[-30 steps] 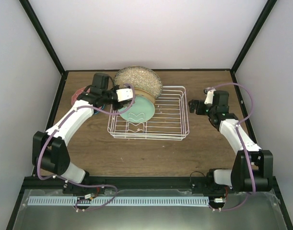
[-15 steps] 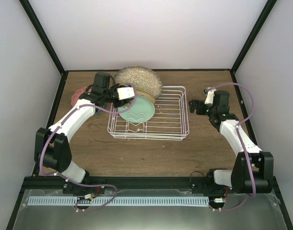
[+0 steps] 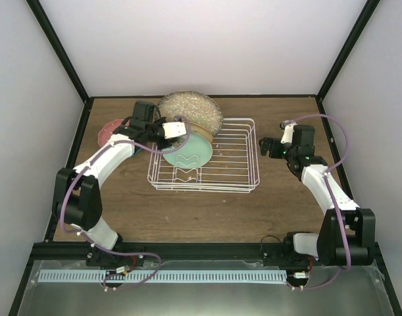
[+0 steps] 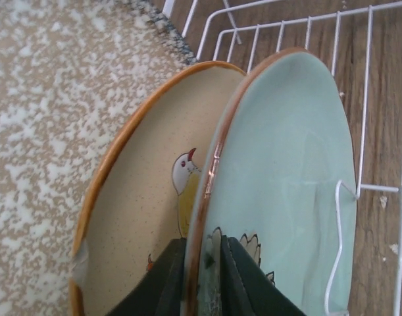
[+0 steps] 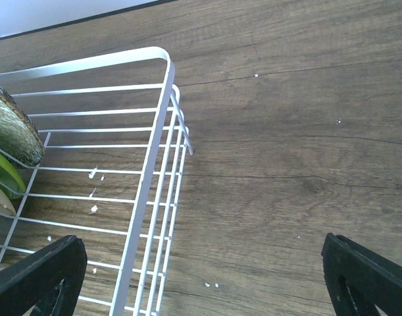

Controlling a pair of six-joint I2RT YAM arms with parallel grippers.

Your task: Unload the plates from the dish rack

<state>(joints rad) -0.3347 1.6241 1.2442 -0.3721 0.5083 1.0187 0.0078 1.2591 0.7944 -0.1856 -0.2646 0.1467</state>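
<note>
the mint green plate has a smooth, glossy glaze and a brown rim. the cream bird plate is matt, finely speckled ceramic. the grey speckled plate looks rough and mottled. the dish rack is smooth white coated wire, and the table is matt wood grain.

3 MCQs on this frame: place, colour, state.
1. Where is the pink plate? A) on the table, left of the dish rack B) inside the rack C) on a blue plate
2. The left gripper holds a plate of which colour? A) grey B) lime C) mint green
3. The right gripper is: A) shut on a wire B) open C) shut on a plate
A: it lies on wood outside the wires. C: its fingers pinch the rim of the mint green plate. B: its fingers stand wide apart.
</note>
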